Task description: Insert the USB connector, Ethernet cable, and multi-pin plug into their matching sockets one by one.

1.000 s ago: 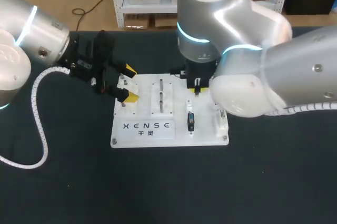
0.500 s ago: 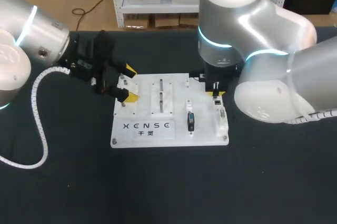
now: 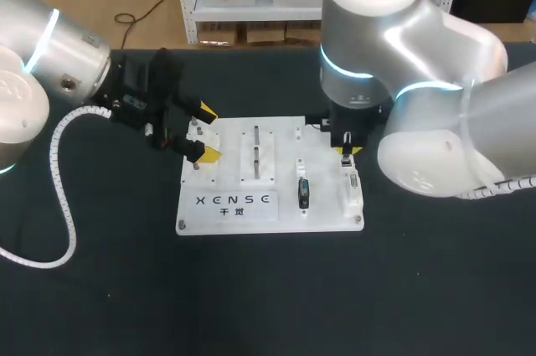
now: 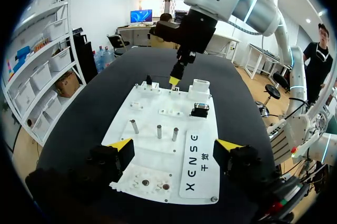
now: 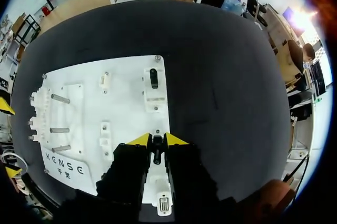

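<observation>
Shifted rightward, right gripper (image 5: 154, 139) pinches a dark plug (image 5: 156, 154); line it squarely over the socket (image 3: 353, 182) under the fingers first. Left gripper (image 3: 203, 132) gapes, empty.

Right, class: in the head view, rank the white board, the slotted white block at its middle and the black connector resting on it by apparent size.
Largest to smallest:
1. white board
2. slotted white block
3. black connector
All sit at much the same depth, so nearness hardly skews the order.
</observation>
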Tool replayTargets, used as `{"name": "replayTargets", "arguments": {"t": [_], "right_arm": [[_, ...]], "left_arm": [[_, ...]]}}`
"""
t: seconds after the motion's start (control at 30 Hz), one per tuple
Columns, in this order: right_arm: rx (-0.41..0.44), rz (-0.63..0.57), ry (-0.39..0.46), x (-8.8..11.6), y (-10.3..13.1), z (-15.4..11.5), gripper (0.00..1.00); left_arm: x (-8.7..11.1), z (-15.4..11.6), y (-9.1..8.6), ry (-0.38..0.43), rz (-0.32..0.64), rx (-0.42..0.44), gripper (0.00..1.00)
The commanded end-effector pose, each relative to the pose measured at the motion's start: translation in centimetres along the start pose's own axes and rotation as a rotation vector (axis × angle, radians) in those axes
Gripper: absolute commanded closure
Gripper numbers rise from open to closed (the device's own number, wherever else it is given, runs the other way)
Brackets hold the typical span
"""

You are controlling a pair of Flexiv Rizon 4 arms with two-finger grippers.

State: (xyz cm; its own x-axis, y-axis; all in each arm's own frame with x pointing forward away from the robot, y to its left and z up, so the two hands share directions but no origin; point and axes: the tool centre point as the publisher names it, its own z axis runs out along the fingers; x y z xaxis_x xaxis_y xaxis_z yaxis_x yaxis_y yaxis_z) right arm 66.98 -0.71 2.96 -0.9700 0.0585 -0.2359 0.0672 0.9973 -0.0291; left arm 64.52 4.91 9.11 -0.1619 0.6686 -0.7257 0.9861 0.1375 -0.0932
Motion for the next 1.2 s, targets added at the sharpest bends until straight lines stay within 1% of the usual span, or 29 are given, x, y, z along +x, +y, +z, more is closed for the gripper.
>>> {"name": "replayTargets", "arguments": {"t": [0.03,0.67,0.93,1.07,1.2], "right_arm": [[0.0,0.004,-0.001,0.2,0.1,0.1,1.0],[0.01,0.016,0.003,0.4,-0.4,0.4,1.0],[0.025,0.017,0.022,0.8,-0.5,1.6,1.0],[0.043,0.036,0.036,0.7,-1.0,2.5,1.0],[0.043,0.058,0.05,0.5,-1.1,2.9,1.0]], "left_arm": [[0.0,0.0,0.1,0.002,0.0,0.003,0.0],[0.0,0.0,0.1,0.002,0.0,0.003,0.0],[0.0,0.0,0.1,0.002,0.0,0.003,0.0],[0.0,0.0,0.1,0.002,0.0,0.003,0.0],[0.0,0.0,0.1,0.002,0.0,0.003,0.0]]}}
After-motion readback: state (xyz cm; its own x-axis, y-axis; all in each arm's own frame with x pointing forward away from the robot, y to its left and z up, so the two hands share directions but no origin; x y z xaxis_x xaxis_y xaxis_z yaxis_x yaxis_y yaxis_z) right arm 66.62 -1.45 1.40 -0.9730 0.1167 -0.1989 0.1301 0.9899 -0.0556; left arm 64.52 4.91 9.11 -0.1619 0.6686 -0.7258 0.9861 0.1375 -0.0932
